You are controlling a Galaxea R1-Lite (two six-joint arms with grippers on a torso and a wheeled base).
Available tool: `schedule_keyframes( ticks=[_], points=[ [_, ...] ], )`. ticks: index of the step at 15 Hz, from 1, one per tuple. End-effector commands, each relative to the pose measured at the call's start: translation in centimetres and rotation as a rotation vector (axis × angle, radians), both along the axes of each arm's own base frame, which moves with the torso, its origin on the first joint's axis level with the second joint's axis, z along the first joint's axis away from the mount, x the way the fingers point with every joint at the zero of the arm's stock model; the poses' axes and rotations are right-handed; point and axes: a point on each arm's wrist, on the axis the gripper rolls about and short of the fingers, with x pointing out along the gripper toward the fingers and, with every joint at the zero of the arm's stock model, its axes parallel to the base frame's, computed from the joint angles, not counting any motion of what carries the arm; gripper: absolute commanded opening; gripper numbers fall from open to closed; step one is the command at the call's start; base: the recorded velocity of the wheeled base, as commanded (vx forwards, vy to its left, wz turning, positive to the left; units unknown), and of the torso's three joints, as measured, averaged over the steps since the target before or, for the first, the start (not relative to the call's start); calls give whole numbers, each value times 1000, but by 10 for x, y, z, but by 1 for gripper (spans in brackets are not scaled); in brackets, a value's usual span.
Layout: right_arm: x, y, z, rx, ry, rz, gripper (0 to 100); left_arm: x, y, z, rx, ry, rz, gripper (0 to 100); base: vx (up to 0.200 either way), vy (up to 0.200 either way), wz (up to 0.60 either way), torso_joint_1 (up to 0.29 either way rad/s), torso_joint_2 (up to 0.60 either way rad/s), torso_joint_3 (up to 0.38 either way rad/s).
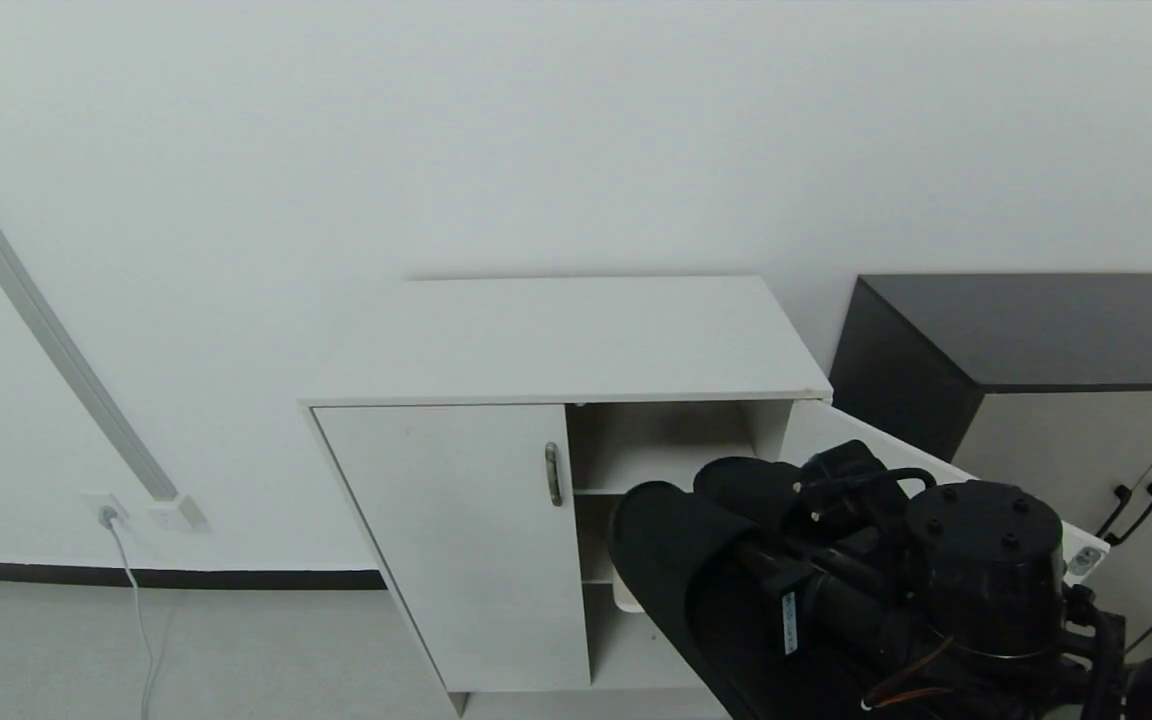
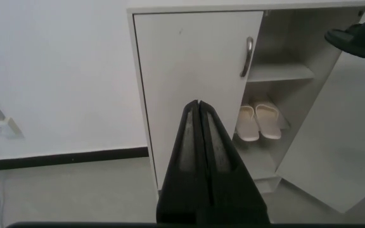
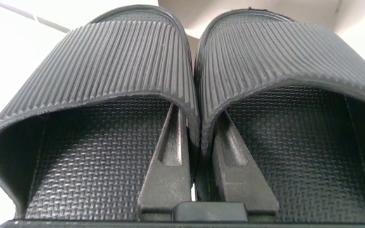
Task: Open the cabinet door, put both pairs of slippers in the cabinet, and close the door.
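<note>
Right wrist view: right hand (image 3: 198,120) pinches black slippers (image 3: 132,63) by adjoining walls, so both enter cabinet (image 1: 576,340) together; left hand (image 2: 199,104) closed, empty.

No readable text or labels, apparently.

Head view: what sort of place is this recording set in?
Probably a home-style entryway or a room set up as one: a white shoe cabinet, pale slippers on its shelf, a wall socket near the floor.
</note>
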Motion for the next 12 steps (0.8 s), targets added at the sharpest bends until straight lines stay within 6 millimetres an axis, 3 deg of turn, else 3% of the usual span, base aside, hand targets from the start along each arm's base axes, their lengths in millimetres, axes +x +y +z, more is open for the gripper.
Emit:
schedule_keyframes(
  ticks=[1,12],
  points=[
    [0,0,-1,-3,2,0,0,0,0,0,0,1,0,0,0,0,0,-222,549,310],
    [-1,-1,-2,-16,-4,8,0,0,0,0,0,1,0,0,0,0,0,-197,518,317]
  ],
)
